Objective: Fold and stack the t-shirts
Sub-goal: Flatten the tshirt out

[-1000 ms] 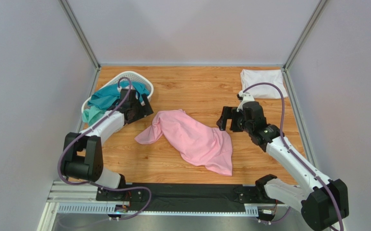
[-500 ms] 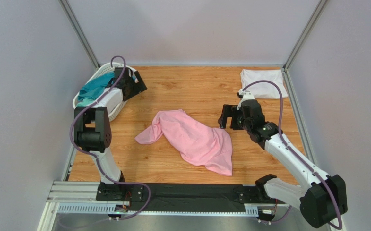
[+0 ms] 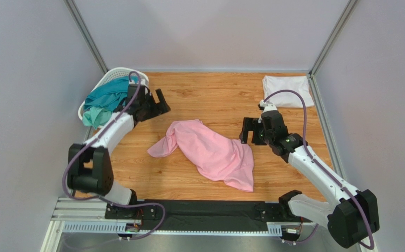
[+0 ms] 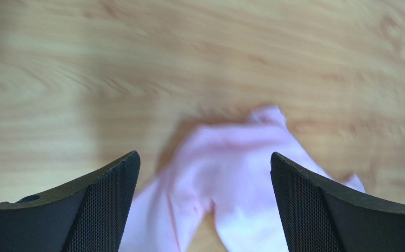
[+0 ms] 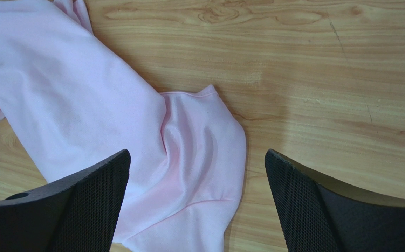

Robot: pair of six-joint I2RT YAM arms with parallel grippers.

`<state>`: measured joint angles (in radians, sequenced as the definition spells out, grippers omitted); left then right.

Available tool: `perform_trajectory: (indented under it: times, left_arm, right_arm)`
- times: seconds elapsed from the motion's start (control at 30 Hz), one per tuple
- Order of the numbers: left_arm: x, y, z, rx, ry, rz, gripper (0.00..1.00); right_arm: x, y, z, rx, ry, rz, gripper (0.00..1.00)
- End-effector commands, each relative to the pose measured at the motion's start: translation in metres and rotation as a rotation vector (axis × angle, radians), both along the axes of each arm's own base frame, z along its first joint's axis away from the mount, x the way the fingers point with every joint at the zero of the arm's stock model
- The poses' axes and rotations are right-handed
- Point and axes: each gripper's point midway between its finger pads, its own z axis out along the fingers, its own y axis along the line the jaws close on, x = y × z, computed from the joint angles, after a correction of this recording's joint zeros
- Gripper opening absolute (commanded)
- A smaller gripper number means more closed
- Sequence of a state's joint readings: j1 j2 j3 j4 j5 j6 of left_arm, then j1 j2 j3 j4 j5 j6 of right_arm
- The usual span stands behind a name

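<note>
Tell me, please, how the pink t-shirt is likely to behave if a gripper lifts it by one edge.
The pink t-shirt would probably go floppy and hang in a drape, since it lies crumpled in soft folds on the wooden table. It looks light, being thin cloth. Pushed, it would likely bunch up rather than slide whole.

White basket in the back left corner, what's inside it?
A bunched teal t-shirt and a mint-green one fill the white basket, heaped up to its rim. Anything beneath them is covered and cannot be seen.
</note>
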<state>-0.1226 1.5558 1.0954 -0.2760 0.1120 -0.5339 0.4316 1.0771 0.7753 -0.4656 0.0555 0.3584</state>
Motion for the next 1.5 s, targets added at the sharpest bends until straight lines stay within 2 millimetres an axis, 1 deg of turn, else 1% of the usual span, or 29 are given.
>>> perform_trajectory:
  times: [0.0, 0.03, 0.07, 0.1, 0.13, 0.17, 0.2, 0.27, 0.3, 0.37, 0.4, 0.47, 0.57, 0.67, 0.7, 0.77, 0.8, 0.87, 0.9, 0.97, 1.0, 1.07, 1.1, 1.13, 1.17, 1.2, 1.3, 1.33, 1.47]
  left_arm:
    - [-0.068, -0.035, -0.002, -0.043, 0.033, -0.105, 1.00]
    - [-0.084, -0.035, 0.005, -0.054, 0.018, -0.101, 1.00]
    - [-0.098, -0.035, -0.001, -0.072, 0.042, -0.083, 1.00]
    - [-0.125, -0.033, -0.024, -0.062, 0.117, -0.085, 1.00]
    - [-0.137, -0.031, -0.018, -0.066, 0.093, -0.077, 1.00]
    - [-0.150, -0.029, -0.024, -0.066, 0.112, -0.076, 1.00]
    - [-0.173, -0.025, -0.034, -0.077, 0.154, -0.058, 1.00]
    - [-0.192, -0.020, -0.042, -0.083, 0.190, -0.037, 1.00]
    - [-0.205, -0.014, -0.054, -0.076, 0.229, -0.007, 1.00]
    - [-0.209, -0.008, -0.057, -0.074, 0.206, 0.034, 1.00]
    - [-0.211, -0.002, -0.064, -0.064, 0.211, 0.078, 1.00]
    - [-0.209, 0.001, -0.067, -0.059, 0.217, 0.110, 0.99]
    - [-0.199, 0.006, -0.075, -0.045, 0.235, 0.174, 0.97]
    - [-0.183, 0.004, -0.077, -0.038, 0.232, 0.187, 0.92]
    - [-0.181, 0.005, -0.084, -0.024, 0.253, 0.195, 0.91]
    - [-0.170, 0.002, -0.083, -0.024, 0.241, 0.189, 0.89]
    - [-0.168, 0.001, -0.090, -0.019, 0.265, 0.187, 0.86]
    - [-0.163, -0.002, -0.093, -0.017, 0.274, 0.173, 0.82]
    - [-0.157, -0.007, -0.094, -0.028, 0.273, 0.156, 0.73]
    - [-0.145, -0.014, -0.092, -0.050, 0.253, 0.144, 0.63]
    - [-0.142, -0.015, -0.096, -0.049, 0.262, 0.143, 0.51]
    - [-0.134, -0.017, -0.096, -0.047, 0.249, 0.137, 0.37]
    - [-0.134, -0.017, -0.103, -0.030, 0.272, 0.130, 0.16]
    - [-0.134, -0.020, -0.104, -0.038, 0.286, 0.114, 0.04]
    - [-0.133, -0.021, -0.106, -0.033, 0.298, 0.101, 0.00]
    - [-0.132, -0.022, -0.106, -0.036, 0.299, 0.099, 0.00]
    - [-0.133, -0.021, -0.103, -0.029, 0.284, 0.086, 0.00]
    - [-0.132, -0.019, -0.101, -0.022, 0.272, 0.086, 0.00]
    - [-0.143, -0.014, -0.094, -0.006, 0.249, 0.080, 0.00]
  right_arm:
    - [-0.014, 0.005, 0.009, -0.010, 0.022, 0.018, 1.00]
    - [-0.024, 0.011, 0.005, -0.022, 0.044, 0.049, 1.00]
    - [-0.029, 0.013, 0.002, -0.024, 0.055, 0.055, 1.00]
    - [-0.036, 0.015, -0.003, -0.031, 0.071, 0.069, 1.00]
    - [-0.045, 0.022, -0.006, -0.031, 0.084, 0.097, 1.00]
    - [-0.049, 0.024, -0.009, -0.030, 0.096, 0.108, 1.00]
    - [-0.057, 0.029, -0.014, -0.027, 0.115, 0.124, 1.00]
    - [-0.065, 0.031, -0.019, -0.022, 0.140, 0.139, 1.00]
    - [-0.067, 0.033, -0.021, -0.011, 0.149, 0.136, 1.00]
    - [-0.074, 0.035, -0.026, -0.009, 0.159, 0.146, 1.00]
    - [-0.077, 0.038, -0.026, -0.009, 0.159, 0.158, 1.00]
    - [-0.082, 0.041, -0.028, -0.015, 0.170, 0.183, 1.00]
    - [-0.092, 0.048, -0.029, -0.040, 0.179, 0.244, 1.00]
    - [-0.103, 0.054, -0.033, -0.075, 0.195, 0.295, 1.00]
    - [-0.109, 0.056, -0.035, -0.089, 0.201, 0.319, 1.00]
    - [-0.110, 0.059, -0.035, -0.106, 0.190, 0.331, 1.00]
    - [-0.114, 0.063, -0.035, -0.115, 0.190, 0.353, 0.99]
    - [-0.116, 0.067, -0.035, -0.132, 0.182, 0.380, 0.99]
    - [-0.121, 0.071, -0.037, -0.143, 0.186, 0.410, 0.98]
    - [-0.129, 0.075, -0.041, -0.169, 0.193, 0.473, 0.97]
    - [-0.137, 0.078, -0.047, -0.195, 0.208, 0.511, 0.97]
    - [-0.146, 0.081, -0.053, -0.237, 0.229, 0.560, 0.94]
    - [-0.153, 0.083, -0.061, -0.268, 0.255, 0.587, 0.94]
    - [-0.156, 0.086, -0.063, -0.280, 0.266, 0.600, 0.90]
    - [-0.158, 0.087, -0.070, -0.317, 0.277, 0.605, 0.88]
    - [-0.161, 0.087, -0.076, -0.338, 0.294, 0.615, 0.88]
    - [-0.156, 0.083, -0.086, -0.398, 0.317, 0.556, 0.82]
    - [-0.155, 0.081, -0.087, -0.403, 0.324, 0.522, 0.77]
    - [-0.153, 0.076, -0.096, -0.429, 0.333, 0.465, 0.73]
